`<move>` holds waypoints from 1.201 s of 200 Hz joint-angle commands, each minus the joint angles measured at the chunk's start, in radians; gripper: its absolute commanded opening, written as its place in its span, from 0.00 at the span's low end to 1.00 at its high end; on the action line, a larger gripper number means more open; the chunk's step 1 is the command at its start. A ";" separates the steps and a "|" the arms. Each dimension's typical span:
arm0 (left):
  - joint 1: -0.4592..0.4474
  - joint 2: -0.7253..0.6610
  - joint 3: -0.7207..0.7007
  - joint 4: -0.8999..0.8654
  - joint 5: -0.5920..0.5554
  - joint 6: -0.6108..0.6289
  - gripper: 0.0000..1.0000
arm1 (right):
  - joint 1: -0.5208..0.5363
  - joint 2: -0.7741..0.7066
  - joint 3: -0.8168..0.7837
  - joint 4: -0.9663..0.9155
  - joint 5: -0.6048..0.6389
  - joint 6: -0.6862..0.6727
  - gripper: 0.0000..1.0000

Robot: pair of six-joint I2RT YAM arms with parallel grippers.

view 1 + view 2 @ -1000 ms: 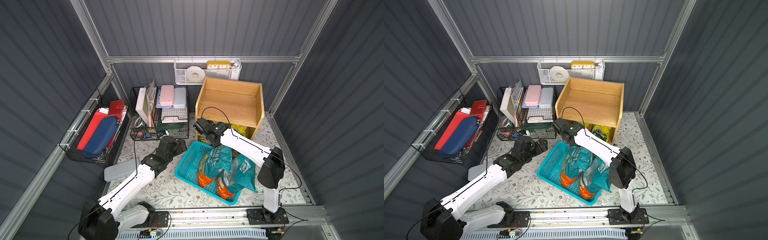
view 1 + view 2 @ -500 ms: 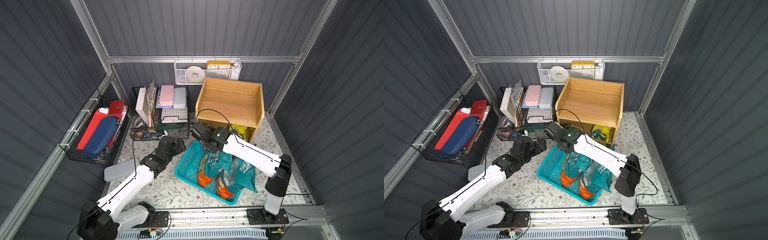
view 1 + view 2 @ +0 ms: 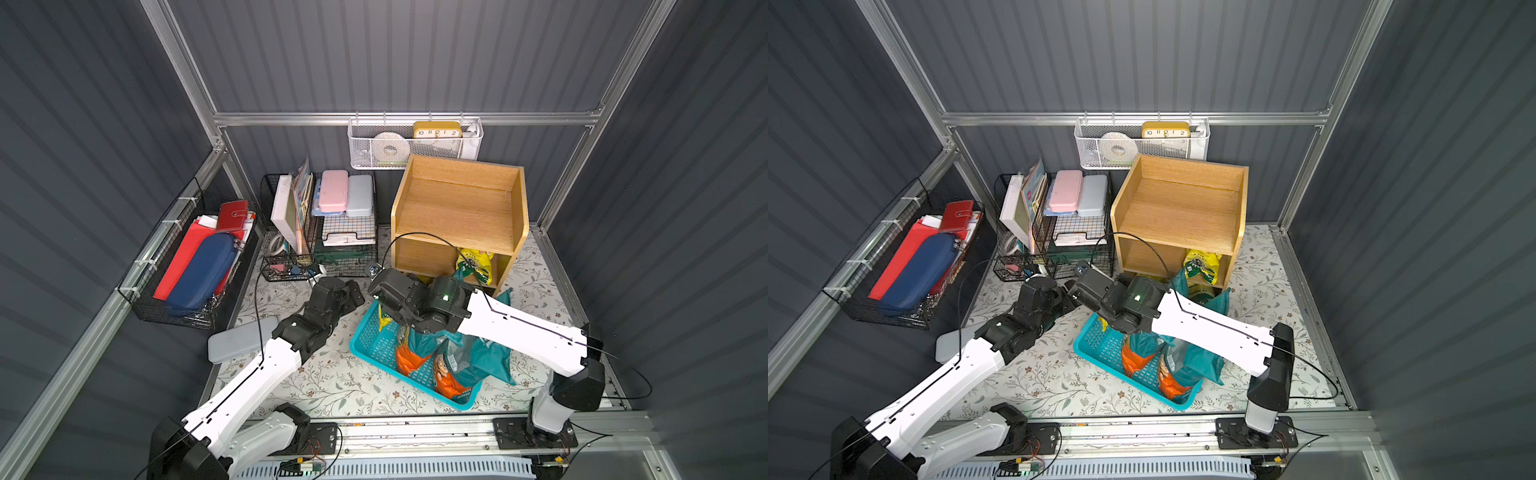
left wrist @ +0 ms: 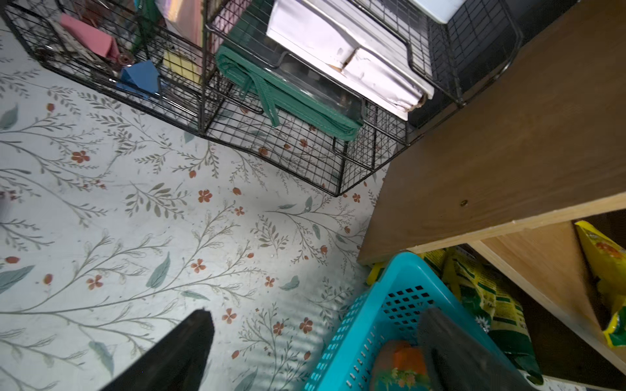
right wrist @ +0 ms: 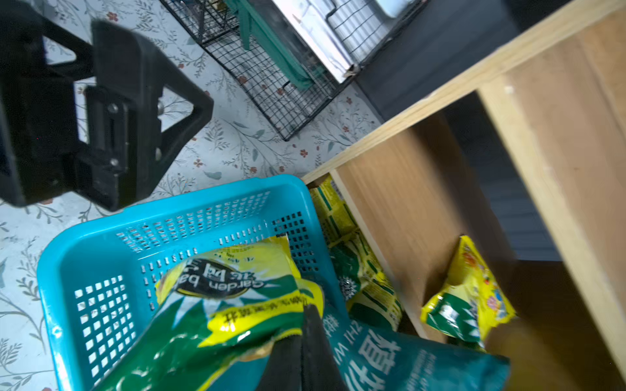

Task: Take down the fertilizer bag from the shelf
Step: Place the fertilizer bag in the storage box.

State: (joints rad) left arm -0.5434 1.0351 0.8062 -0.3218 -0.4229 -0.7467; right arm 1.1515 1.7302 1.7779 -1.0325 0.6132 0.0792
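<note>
Dark ribbed walls all round, with a floral-print tabletop (image 3: 332,382). The light-wood shelf (image 3: 457,208) stands at the back right corner, open front facing the arms. A teal basket (image 3: 374,345) sits on the tabletop just in front of it, one corner against or almost against the shelf's bottom front edge.

Right gripper (image 5: 306,315): jaws closed flat on the edge of a yellow-green fertilizer bag (image 5: 230,298). The bag is clear of the shelf and held over the basket corner nearest the shelf. Its long axis seems to run from the jaws out across the basket, though crumpling makes that unsure. Judgement: take-down nearly done. The next move is to lower and let go, with the basket straight beneath.

Left gripper (image 4: 315,321): jaws spread wide, empty, beside the basket's left corner. It is near, but the right arm has the bag.

Both top views hide the grip under the right wrist. The right wrist view shows the pinch, plus more yellow bags (image 5: 467,298) on the shelf tiers.
</note>
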 commanded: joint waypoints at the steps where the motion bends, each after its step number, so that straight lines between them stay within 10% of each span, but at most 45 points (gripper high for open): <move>1: 0.003 -0.041 -0.022 -0.046 -0.047 -0.005 0.99 | -0.014 -0.006 -0.084 0.113 -0.040 0.005 0.00; 90: 0.003 -0.039 -0.028 -0.056 -0.028 -0.022 0.99 | -0.102 0.093 -0.247 0.190 -0.133 0.069 0.00; 116: 0.003 -0.023 -0.025 -0.048 -0.015 -0.020 0.99 | -0.101 0.016 -0.226 0.178 -0.108 0.077 0.38; 161: 0.003 -0.002 -0.026 -0.026 0.009 -0.019 0.99 | -0.102 -0.199 -0.232 0.183 0.010 -0.013 0.60; 240: 0.004 0.009 -0.023 -0.014 0.029 -0.017 0.99 | -0.183 -0.284 -0.168 -0.103 0.182 -0.043 0.46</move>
State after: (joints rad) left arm -0.5434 1.0428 0.7895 -0.3500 -0.4080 -0.7578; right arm 0.9829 1.4891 1.6188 -1.0183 0.7387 0.0315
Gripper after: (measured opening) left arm 0.992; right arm 0.500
